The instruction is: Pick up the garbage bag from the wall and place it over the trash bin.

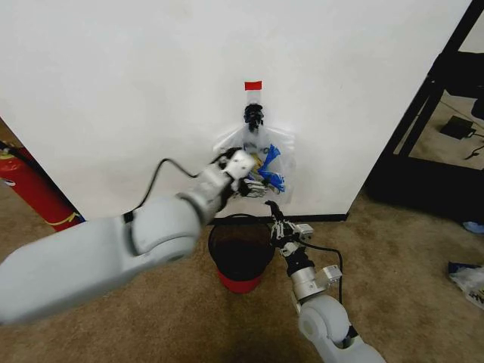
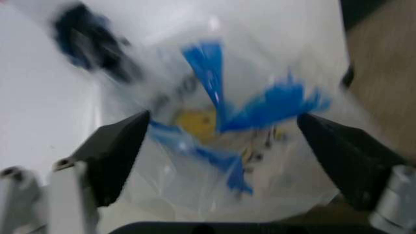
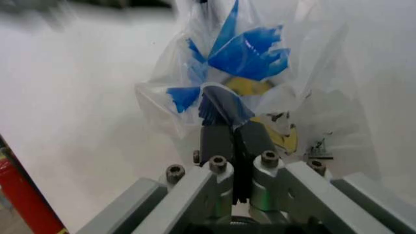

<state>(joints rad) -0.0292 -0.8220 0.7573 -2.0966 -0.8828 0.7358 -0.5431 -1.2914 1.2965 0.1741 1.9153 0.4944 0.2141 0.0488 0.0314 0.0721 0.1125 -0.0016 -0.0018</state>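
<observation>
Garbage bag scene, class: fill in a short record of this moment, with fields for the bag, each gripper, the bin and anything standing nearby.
garbage bag: hanging on the wall from a black hook under a red tape mark
left gripper: open, fingers either side of the bag
right gripper: shut, just below the bag's blue patches; whether it pinches plastic is unclear
trash bin: on the carpet below the bag, no bag over it
nearby: fire extinguisher by the wall to the robot's left

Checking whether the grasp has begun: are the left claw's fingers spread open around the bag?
Yes: both left claw fingers stand wide apart, the garbage bag between them.
</observation>
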